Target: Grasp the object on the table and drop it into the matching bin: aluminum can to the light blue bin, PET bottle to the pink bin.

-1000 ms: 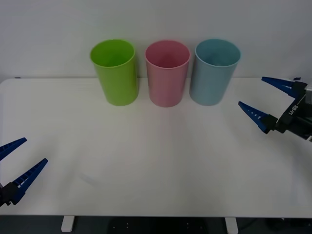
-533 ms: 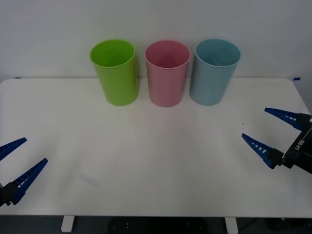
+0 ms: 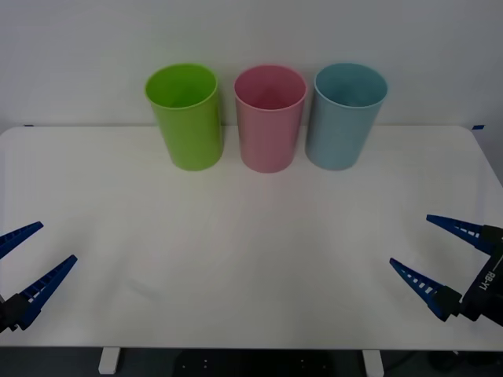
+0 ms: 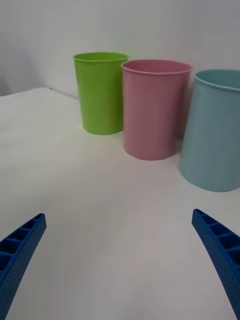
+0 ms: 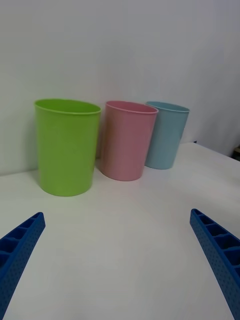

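Note:
The light blue bin [image 3: 344, 122] stands at the back of the white table [image 3: 251, 236], right of the pink bin [image 3: 269, 122]. No aluminum can or PET bottle is in view. My right gripper [image 3: 410, 240] hovers open and holding nothing near the front right edge, far from the bins. From the right wrist, the open gripper [image 4: 118, 215] faces the light blue bin [image 4: 212, 135] and pink bin [image 4: 155, 110]. My left gripper [image 3: 57, 242] rests open and holds nothing at the front left corner; its wrist view has the gripper [image 5: 117, 213] before the pink bin [image 5: 127, 140] and light blue bin [image 5: 166, 135].
A lime green bin [image 3: 185, 118] stands left of the pink one in the same row against the white wall. Bare tabletop stretches between the bins and both grippers.
My right gripper has drawn back from beside the light blue bin toward the table's front right edge, staying open. The left gripper has not moved.

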Motion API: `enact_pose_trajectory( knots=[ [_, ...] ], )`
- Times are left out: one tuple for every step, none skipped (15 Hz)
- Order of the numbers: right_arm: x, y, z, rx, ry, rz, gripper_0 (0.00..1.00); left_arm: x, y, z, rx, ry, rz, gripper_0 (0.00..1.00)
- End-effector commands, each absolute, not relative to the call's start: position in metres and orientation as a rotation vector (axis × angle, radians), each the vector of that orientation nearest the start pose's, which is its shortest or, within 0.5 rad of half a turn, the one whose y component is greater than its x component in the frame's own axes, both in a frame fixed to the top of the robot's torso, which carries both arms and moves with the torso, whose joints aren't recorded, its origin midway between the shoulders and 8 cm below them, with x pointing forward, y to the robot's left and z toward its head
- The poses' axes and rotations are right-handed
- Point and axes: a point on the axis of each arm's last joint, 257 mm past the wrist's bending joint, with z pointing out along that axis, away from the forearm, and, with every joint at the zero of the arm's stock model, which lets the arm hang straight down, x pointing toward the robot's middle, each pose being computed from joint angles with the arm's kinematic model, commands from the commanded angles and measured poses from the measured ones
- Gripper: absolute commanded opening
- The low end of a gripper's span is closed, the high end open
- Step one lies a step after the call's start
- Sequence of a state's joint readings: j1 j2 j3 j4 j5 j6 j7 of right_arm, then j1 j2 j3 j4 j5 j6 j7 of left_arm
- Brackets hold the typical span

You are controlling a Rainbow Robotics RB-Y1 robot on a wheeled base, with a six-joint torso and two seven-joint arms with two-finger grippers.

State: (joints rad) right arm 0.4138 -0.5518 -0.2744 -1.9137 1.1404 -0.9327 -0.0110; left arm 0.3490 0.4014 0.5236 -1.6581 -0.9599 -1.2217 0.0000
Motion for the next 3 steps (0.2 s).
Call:
enact_pose_trajectory(
  knots=[
    [0.3551,-0.2580,-0.1915,-0.750,1.564,0.441,1.00,0.3423,0.3297,-0.1689,0.465,1.441,-0.567,1.00],
    [0.3551,-0.2580,-0.1915,-0.750,1.564,0.441,1.00,0.3423,0.3297,-0.1689,0.465,1.441,-0.567,1.00],
    [0.3551,-0.2580,-0.1915,-0.750,1.564,0.441,1.00,0.3423,0.3297,-0.1689,0.465,1.441,-0.567,1.00]
  ],
)
